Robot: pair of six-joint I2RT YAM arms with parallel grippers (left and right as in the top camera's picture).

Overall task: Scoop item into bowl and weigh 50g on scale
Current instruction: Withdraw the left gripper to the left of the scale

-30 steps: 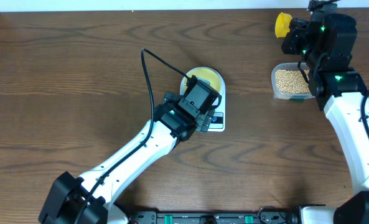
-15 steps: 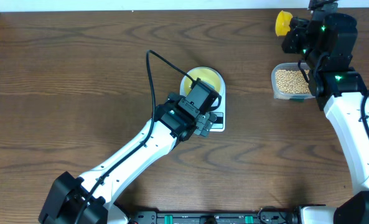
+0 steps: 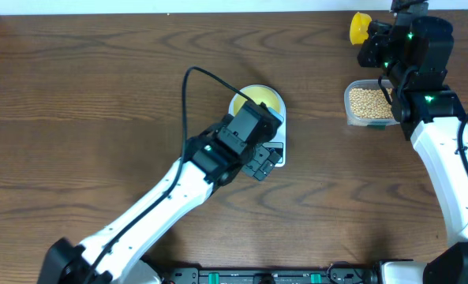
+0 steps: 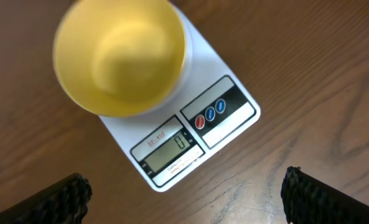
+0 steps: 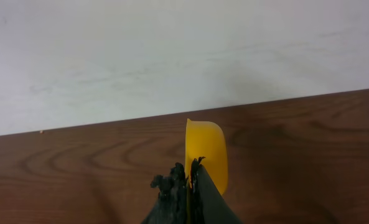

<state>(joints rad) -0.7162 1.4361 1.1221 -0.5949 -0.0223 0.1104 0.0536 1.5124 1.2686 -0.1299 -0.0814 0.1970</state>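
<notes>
- Noted left gripper (image 4: pixel 184 202) released, jaws spread wide, nothing between them, hung above the front edge of the scale (image 4: pixel 224 134).
- Found pale-yellow bowl (image 4: pixel 119 56) sitting on the scale's round platform, mid-table, partly hidden by the left wrist in the overhead view.
- Saw display and buttons facing the left wrist camera; reading too small to tell.
- Logged beans (image 3: pixel 366 101) filling a clear container (image 3: pixel 349 118) on the brown table (image 3: pixel 99 95), well apart from the scale, to its right.
- Spotted yellow scoop (image 5: pixel 206 152) up off the table near the far edge, just beyond the container.
- Marked right gripper (image 5: pixel 189 180) clenched on the scoop, fingers pressed together at its near end.
</notes>
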